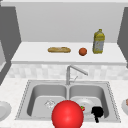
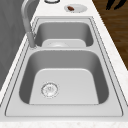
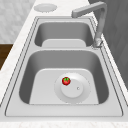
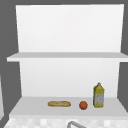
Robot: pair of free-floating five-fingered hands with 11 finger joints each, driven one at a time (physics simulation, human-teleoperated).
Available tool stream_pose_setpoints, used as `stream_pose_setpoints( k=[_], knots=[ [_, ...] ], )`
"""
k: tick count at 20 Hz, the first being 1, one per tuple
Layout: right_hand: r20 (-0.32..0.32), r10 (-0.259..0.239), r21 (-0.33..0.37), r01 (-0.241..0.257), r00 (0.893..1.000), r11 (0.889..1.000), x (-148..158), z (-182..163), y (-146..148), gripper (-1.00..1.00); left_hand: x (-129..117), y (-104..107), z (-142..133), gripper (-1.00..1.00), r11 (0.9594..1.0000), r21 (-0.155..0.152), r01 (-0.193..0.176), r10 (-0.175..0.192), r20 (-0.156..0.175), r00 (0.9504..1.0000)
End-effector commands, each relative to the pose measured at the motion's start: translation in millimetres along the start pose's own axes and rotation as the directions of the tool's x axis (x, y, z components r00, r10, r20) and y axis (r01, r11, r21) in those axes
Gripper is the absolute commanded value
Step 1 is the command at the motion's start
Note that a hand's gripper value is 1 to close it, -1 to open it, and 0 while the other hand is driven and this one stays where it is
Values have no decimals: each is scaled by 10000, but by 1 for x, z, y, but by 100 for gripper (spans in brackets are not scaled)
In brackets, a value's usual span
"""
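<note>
In the front view, the right robot hand (image 1: 97, 112) hangs at the front rim of the sink's (image 1: 25, 100) right bowl, toward 5 o'clock in the picture. Its fingers look loosely spread and point downward, and they hold nothing. At 9 o'clock from it, near but apart, a small tomato (image 1: 82, 108) lies on a plate (image 1: 86, 102) on the bowl's floor. A large red ball (image 1: 67, 115) covers the sink's front edge at 6 o'clock. The faucet (image 1: 68, 73) rises behind the divider between the bowls. On the shelf (image 1: 30, 53) at 12 o'clock lie a bread loaf (image 1: 59, 49), an orange (image 1: 82, 51) and a yellow bottle (image 1: 98, 41), left to right. One more plate (image 1: 3, 110) lies on the tabletop at 8 o'clock.

In the left side view, the robot hand's dark fingers (image 2: 113, 3) show at 1 o'clock, straight and spread, above the wooden floor beyond the tabletop's (image 2: 110, 45) edge. A dish (image 2: 81, 9) with a brown morsel lies on the tabletop at 12 o'clock.

In the right side view, the tomato (image 3: 66, 80) rests on the plate's (image 3: 75, 93) rim at its 10 o'clock, in the near bowl.

In the upper view, the loaf (image 4: 59, 103), orange (image 4: 83, 105) and bottle (image 4: 98, 95) stand on the lower shelf.
</note>
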Motion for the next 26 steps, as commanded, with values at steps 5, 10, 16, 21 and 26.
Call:
stream_pose_setpoints(
  k=[5, 10, 16, 21, 26],
  knots=[
    [0, 0, 0, 0, 10000, 10000, 0, 0, 0, 0, -15, -11, 6, -100, 9861, -1601, -446, 422, -181, 9989],
    [0, 0, 0, 0, 10000, 10000, 0, 0, 0, 0, -22, -24, 11, -100, 9761, -2094, -587, 545, -256, 9982],
    [0, 0, 0, 0, 10000, 10000, 0, 0, 0, 0, -29, -48, 18, -100, 9621, -2625, -738, 670, -345, 9972],
    [0, 0, 0, 0, 10000, 10000, 0, 0, 0, 0, -29, -57, 14, -100, 9433, -3131, -1099, 919, -719, 9932],
    [0, 0, 0, 0, 10000, 10000, 0, 0, 0, 0, -32, -64, 4, -100, 9247, -3541, -1400, 1099, -1039, 9885]
  ],
)
